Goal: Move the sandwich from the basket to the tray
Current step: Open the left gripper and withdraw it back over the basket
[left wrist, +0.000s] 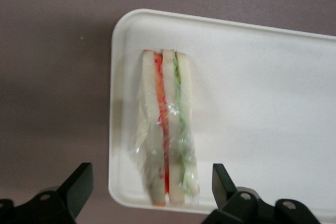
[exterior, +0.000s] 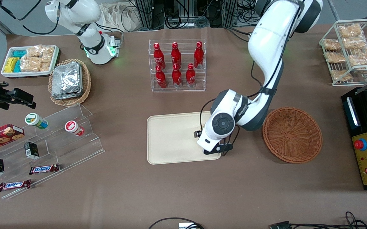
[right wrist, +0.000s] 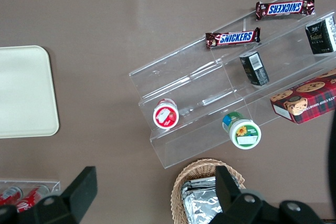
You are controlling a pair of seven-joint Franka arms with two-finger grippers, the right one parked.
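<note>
The sandwich (left wrist: 168, 129), a clear-wrapped wedge with orange, red and green layers, lies flat on the cream tray (left wrist: 252, 103) close to one corner and rim. My left gripper (left wrist: 149, 174) is open above it, with one black finger (left wrist: 79, 182) on each side and not touching it. In the front view the gripper (exterior: 216, 149) hangs over the tray (exterior: 170, 136) at the corner nearest the basket, and the arm hides the sandwich. The round reddish-brown wicker basket (exterior: 293, 135) stands beside the tray toward the working arm's end and holds nothing.
A clear rack of red bottles (exterior: 177, 66) stands farther from the front camera than the tray. A tan basket of foil packets (exterior: 69, 82), a white snack tray (exterior: 29, 60) and an acrylic stand (exterior: 59, 133) lie toward the parked arm's end. A wire snack rack (exterior: 350, 51) and a black device (exterior: 366, 136) lie toward the working arm's end.
</note>
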